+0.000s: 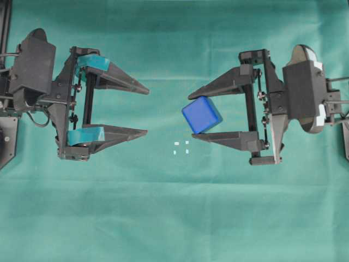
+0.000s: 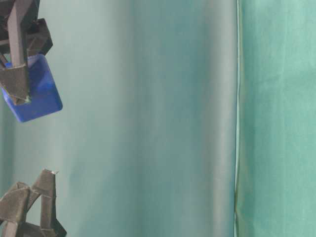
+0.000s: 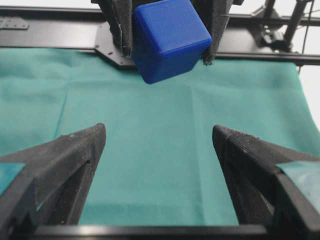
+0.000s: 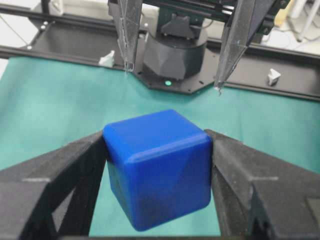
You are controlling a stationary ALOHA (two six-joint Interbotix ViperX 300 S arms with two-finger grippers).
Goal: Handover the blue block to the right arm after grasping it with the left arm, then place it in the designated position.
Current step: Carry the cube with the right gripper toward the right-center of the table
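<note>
Right end effector (image 1: pixel 192 112) grips the blue block (image 1: pixel 202 114) tilted; left end effector (image 1: pixel 148 111) gapes empty, apart.

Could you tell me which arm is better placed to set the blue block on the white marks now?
Right: the right gripper already clamps the blue block; the left gripper is open and empty.

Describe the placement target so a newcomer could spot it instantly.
Start at the green cloth in the overhead view, then find the gap between the two arms. Just below the blue block lies the designated position: four tiny white marks forming a small square, the only white specks on the cloth.
</note>
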